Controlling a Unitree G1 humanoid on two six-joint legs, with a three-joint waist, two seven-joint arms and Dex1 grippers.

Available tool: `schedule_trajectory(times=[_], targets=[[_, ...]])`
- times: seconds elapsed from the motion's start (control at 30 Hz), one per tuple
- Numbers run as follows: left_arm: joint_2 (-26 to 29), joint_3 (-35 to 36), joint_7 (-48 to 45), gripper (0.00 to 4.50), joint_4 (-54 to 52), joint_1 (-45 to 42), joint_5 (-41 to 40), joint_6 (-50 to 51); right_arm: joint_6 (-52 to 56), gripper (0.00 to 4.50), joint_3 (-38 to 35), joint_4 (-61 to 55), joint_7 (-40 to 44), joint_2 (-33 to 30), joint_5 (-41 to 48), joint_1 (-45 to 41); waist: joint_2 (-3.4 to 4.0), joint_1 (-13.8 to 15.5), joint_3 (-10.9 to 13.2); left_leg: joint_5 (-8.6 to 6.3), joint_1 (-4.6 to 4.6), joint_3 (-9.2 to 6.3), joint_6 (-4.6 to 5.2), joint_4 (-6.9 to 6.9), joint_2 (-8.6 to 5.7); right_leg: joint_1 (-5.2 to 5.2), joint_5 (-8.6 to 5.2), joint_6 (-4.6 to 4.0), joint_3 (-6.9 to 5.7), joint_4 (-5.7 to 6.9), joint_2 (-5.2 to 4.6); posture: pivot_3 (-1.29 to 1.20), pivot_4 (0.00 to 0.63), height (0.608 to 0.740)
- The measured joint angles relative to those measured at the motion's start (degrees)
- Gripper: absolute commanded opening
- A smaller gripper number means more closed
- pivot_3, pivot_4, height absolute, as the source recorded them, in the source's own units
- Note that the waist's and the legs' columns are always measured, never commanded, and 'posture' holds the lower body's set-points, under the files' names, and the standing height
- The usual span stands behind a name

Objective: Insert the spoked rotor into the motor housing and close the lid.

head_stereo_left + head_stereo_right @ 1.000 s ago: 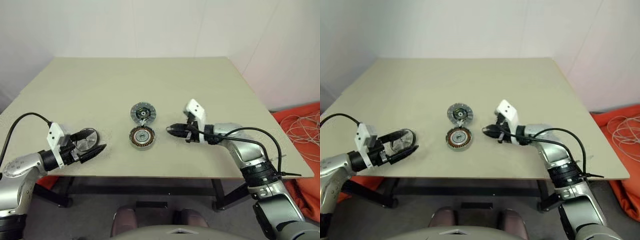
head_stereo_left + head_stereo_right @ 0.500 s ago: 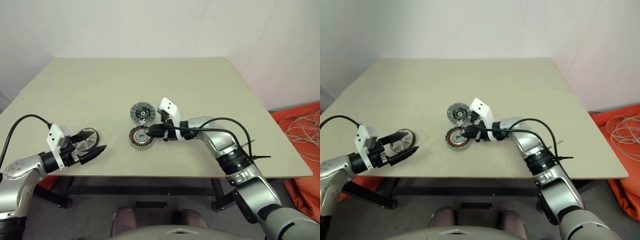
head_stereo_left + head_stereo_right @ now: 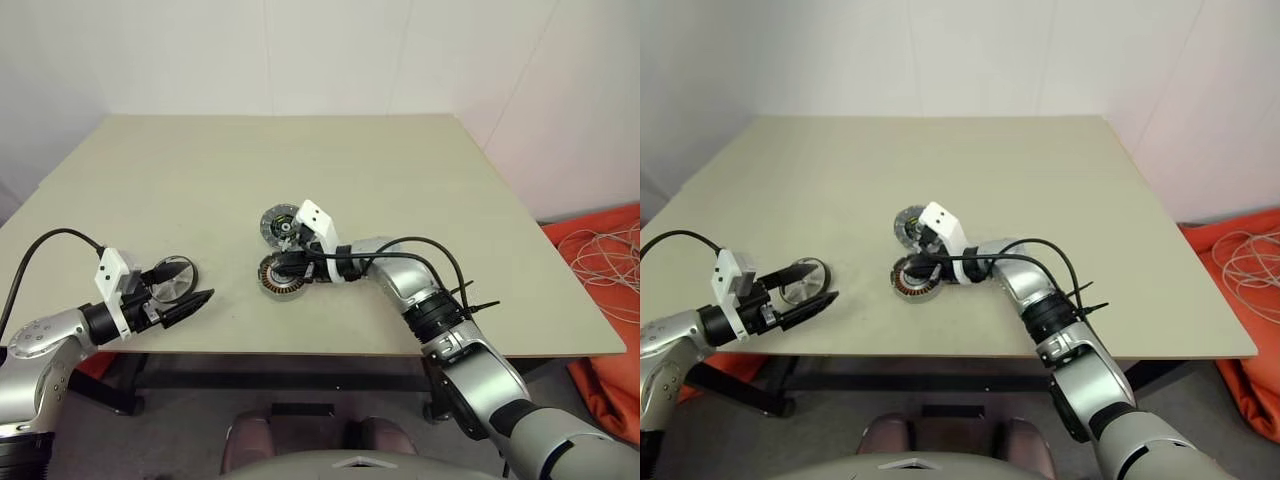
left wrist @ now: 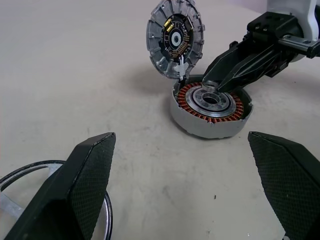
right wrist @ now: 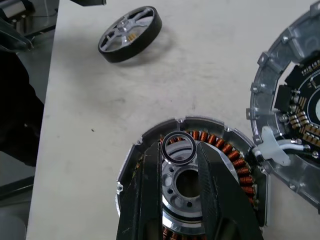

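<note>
Your right gripper (image 5: pixel 179 165) pinches a small dark ring (image 5: pixel 178 149) just above the motor housing (image 3: pixel 283 275) hub. The spoked rotor (image 3: pixel 174 279) lies on the desk (image 3: pixel 300 170) beside your wide-open left gripper (image 3: pixel 190 285), which is the nearer one.

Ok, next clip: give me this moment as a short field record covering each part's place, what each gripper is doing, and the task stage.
motor housing: on the table, open, windings and hub exposed
lid: beside the housing, on its far side, inner face showing
spoked rotor: on the table by the left gripper, not inserted
small ring: pinched at the right gripper's fingertips, over the housing hub
left gripper: open, holding nothing, next to the rotor
right gripper: shut on the small ring
stage: rotor not yet in, lid not closed
</note>
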Motion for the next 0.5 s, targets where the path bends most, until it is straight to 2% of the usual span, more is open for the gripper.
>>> schedule_trajectory(times=[0.5], targets=[[0.0,-1.0,0.2,4.50,0.0,0.0,-0.5,0.1,-0.9,0.65,0.0,1.9,0.5,0.0,-1.3,0.0,0.00,0.0,0.0,0.01,0.01,0.00,-0.02,0.00,0.01,-0.01,0.00,0.00,0.00,0.02,0.01,0.00,0.000,0.740]])
